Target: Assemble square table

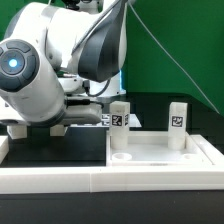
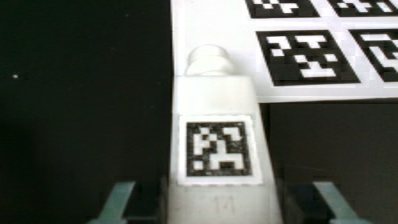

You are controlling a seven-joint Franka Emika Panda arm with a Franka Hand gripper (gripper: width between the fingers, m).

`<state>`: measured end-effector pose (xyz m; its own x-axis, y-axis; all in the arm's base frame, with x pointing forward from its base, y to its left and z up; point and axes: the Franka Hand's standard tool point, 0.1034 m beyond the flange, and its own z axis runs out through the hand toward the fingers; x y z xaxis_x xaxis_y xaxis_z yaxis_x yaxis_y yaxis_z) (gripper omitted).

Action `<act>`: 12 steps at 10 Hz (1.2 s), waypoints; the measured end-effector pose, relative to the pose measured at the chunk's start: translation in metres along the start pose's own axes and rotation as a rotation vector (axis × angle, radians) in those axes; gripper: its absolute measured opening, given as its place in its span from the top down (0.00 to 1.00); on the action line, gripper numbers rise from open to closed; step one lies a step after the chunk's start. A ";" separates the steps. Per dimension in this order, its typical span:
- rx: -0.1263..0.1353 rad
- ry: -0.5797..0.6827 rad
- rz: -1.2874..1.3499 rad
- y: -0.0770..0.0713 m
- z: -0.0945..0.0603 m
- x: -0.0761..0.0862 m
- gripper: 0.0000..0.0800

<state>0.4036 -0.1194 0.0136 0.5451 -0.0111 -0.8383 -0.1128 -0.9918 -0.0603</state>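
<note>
Lying on the dark surface (image 2: pixel 71 100) beside the marker board (image 2: pixel 320 90), one tagged leg block (image 2: pixel 217 120) is held between the fingers (image 2: pixel 121 203). Two upright legs (image 1: pixel 120 116) (image 1: pixel 177 115) are seen at the far edge of the square slab (image 1: pixel 160 150).

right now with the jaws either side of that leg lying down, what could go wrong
1. The jaws hold the lying leg at its tagged end, far from the narrow tip. A grip that far toward one end may let it tilt or twist.
2. Its tip lies close to the marker board; dragging could catch that edge.
3. Two upright legs stand on the tabletop; a swing could knock them.
</note>
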 end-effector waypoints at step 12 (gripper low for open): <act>0.026 0.023 -0.007 -0.005 -0.074 -0.024 0.64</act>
<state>0.4521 -0.1231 0.0741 0.5648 -0.0072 -0.8252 -0.1300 -0.9882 -0.0804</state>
